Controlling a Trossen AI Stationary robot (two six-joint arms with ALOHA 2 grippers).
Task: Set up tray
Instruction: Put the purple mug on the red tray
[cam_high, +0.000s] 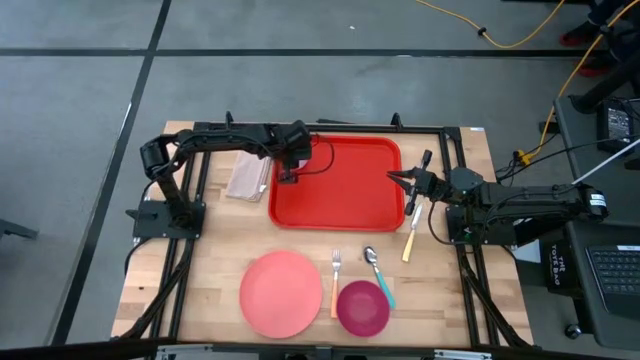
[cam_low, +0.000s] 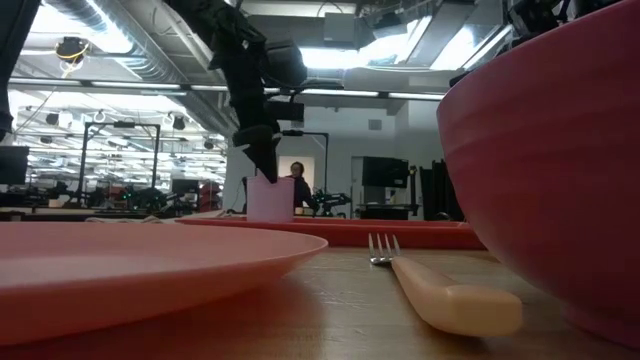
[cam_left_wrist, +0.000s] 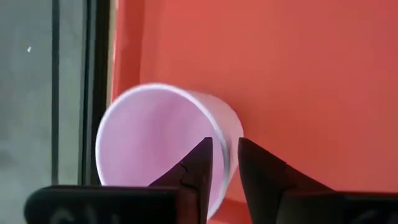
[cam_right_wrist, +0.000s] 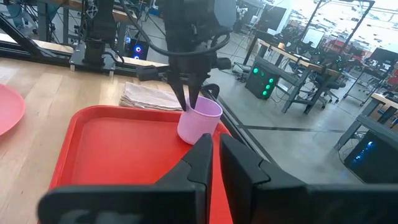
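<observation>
A pale lilac cup (cam_left_wrist: 149, 137) stands in the far left corner of the red tray (cam_high: 340, 190). It also shows in the right wrist view (cam_right_wrist: 199, 121) and the low view (cam_low: 268, 200). My left gripper (cam_left_wrist: 225, 144) hangs over it, part open at its rim, and hides it in the high view (cam_high: 288, 170). My right gripper (cam_right_wrist: 214, 138) hovers at the tray's right rim (cam_high: 392, 177), shut and empty, pointing across the tray toward the cup. My left gripper straddles the cup's wall at the rim (cam_left_wrist: 229, 134), one finger (cam_left_wrist: 196, 165) inside the cup and the other (cam_left_wrist: 264, 171) outside. The fingers come from above, pointing down (cam_right_wrist: 186, 102). The cup stands upright, its base (cam_right_wrist: 186, 138) on the tray floor.
A folded napkin (cam_high: 245, 178) lies left of the tray. A cream-handled knife (cam_high: 412, 235) lies to the tray's right. Toward the near edge sit a pink plate (cam_high: 280, 292), a fork (cam_high: 336, 280), a spoon (cam_high: 378, 272) and a magenta bowl (cam_high: 362, 307). Most of the tray floor is bare.
</observation>
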